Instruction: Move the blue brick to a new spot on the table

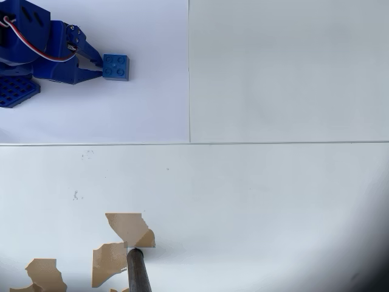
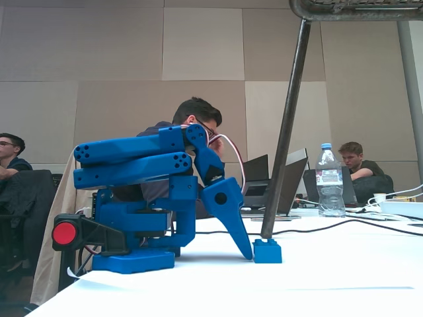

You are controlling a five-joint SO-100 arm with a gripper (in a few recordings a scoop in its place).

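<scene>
Sitting flat on the pale lilac sheet (image 1: 121,103), studs up, the blue brick (image 1: 115,67) is in the upper left of my overhead view, well away from the sheet's right edge. From the side, in the fixed view, I see the same brick (image 2: 267,251) resting on the table (image 2: 330,277) with nothing under it.

My gripper (image 1: 97,65) is right at the brick's left side in the overhead view. Its two fingertips are close together, so the claw is shut and not clamped on anything. I cannot tell whether the tips actually touch the brick's face or stop just short. In the fixed view the gripper (image 2: 247,254) slants steeply down, its point at table level just beside the brick.

Behind it, the blue arm (image 2: 145,162) is folded low over its base, with red-and-white wires (image 1: 42,55) looping across the wrist. A blue perforated base plate (image 1: 15,91) lies at the left edge of the overhead view.

Farther out, the table (image 1: 273,201) shows thin seam lines and torn brown patches (image 1: 127,226) near the bottom, where a dark pole (image 1: 138,271) stands. In the fixed view, people sit behind, with laptops (image 2: 291,178) and a water bottle (image 2: 328,179).
</scene>
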